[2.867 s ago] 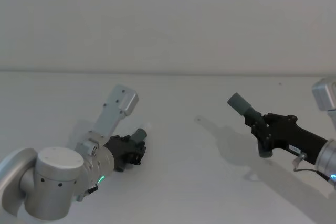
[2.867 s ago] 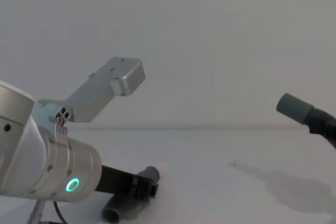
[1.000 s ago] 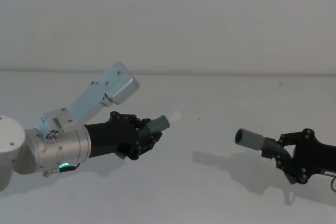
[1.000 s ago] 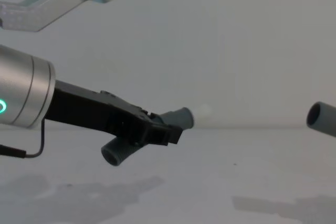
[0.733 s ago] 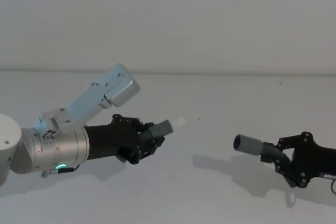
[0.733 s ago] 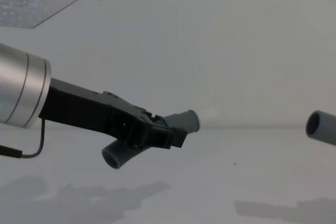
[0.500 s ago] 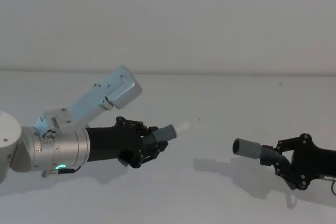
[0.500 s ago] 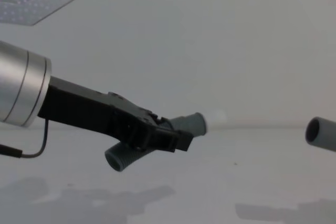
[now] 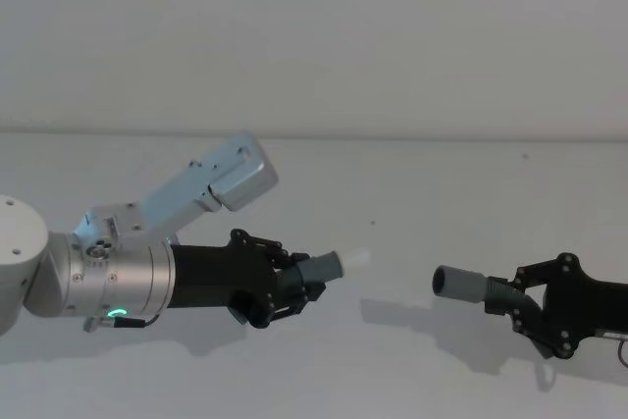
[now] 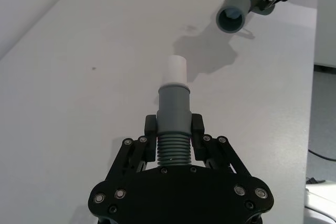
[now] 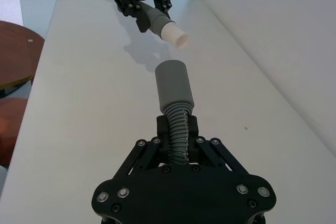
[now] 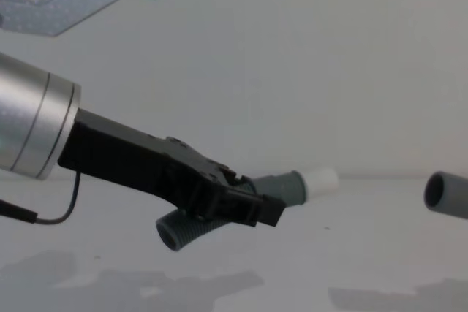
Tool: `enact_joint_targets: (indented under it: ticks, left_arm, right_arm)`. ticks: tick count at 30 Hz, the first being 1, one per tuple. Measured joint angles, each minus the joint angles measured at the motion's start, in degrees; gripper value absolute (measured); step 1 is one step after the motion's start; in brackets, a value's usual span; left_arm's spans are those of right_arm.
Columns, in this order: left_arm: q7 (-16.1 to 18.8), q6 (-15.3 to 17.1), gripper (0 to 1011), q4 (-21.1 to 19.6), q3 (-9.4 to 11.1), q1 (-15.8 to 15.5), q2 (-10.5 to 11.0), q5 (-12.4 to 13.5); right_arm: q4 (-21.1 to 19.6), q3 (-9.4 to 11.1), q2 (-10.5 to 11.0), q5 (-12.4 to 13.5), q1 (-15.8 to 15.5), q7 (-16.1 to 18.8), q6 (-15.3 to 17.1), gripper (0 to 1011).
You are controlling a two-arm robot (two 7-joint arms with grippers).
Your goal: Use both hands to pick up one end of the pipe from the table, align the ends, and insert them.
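My left gripper (image 9: 294, 287) (image 10: 173, 129) is shut on a dark-grey pipe piece (image 9: 319, 269) (image 10: 173, 114) (image 12: 281, 189) held above the white table (image 9: 392, 193). Its white plug tip (image 9: 358, 259) (image 10: 175, 70) (image 12: 322, 179) points to the right. My right gripper (image 9: 515, 306) (image 11: 176, 127) is shut on the other grey pipe piece (image 9: 466, 285) (image 11: 174, 95). That piece's open socket mouth (image 9: 441, 282) (image 10: 230, 21) (image 12: 439, 193) faces left toward the plug tip. A gap separates the two ends, roughly level with each other.
The silver left arm (image 9: 88, 287) with a green ring reaches in from the left. Shadows of both pieces lie on the bare tabletop. A brown round surface (image 11: 13, 56) sits beyond the table's edge in the right wrist view.
My left gripper has carried its pipe piece rightward and higher, narrowing the gap to the socket. The right gripper and its piece have also moved and turned.
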Motion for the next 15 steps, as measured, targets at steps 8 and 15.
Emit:
enact_joint_targets:
  ticks: [8, 15]
  left_arm:
    - [-1.7, -0.2, 369, 0.6, 1.1, -1.2, 0.1, -0.5]
    - [-2.5, -0.4, 369, 1.0, 1.8, -2.0, 0.1, -0.9]
  right_arm:
    - [0.3, -0.7, 0.2, -0.1, 0.4, 0.1, -0.2, 164]
    - [0.4, -1.2, 0.3, -0.2, 0.7, 0.0, -0.2, 164]
